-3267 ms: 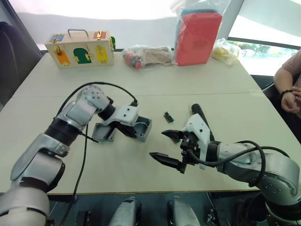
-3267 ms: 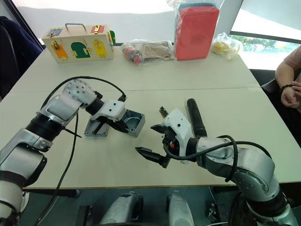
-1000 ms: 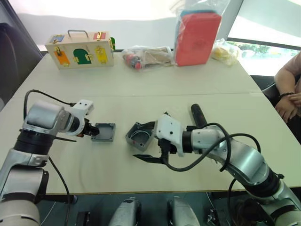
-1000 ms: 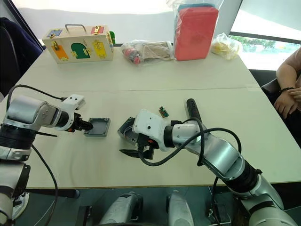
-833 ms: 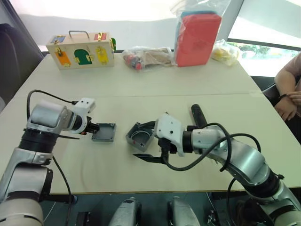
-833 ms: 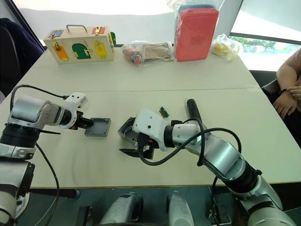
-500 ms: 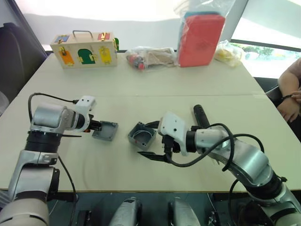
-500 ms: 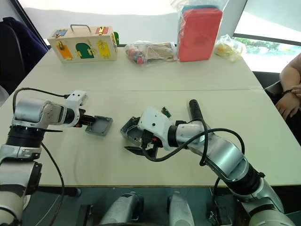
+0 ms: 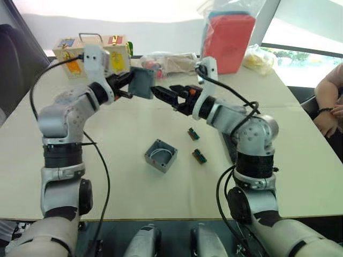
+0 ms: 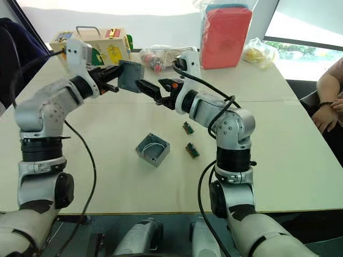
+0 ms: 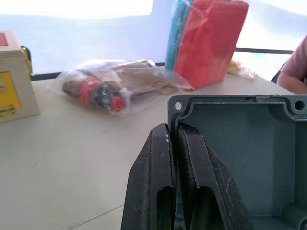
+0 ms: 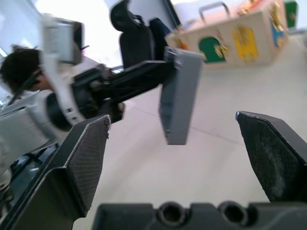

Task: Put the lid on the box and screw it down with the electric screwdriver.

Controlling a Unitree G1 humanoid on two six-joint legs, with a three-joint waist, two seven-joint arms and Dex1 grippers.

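Left gripper [image 9: 128,85] clamped on the lid's [image 9: 141,83] rim, held upright mid-air, right gripper [image 9: 166,95] spread wide just beside it, box [image 9: 161,155] on table below.

The grey lid [image 9: 142,83] is held on edge in the air. The open box [image 9: 161,156] is set on the table, well below it. The electric screwdriver is partly hidden behind the right arm.

Beige table [image 9: 107,176]: grey box [image 9: 161,156] open side up mid-table, two small green parts [image 9: 196,144] beside it, wooden case [image 9: 96,51], bagged items [image 9: 169,60], red bag [image 9: 229,35] along far edge.
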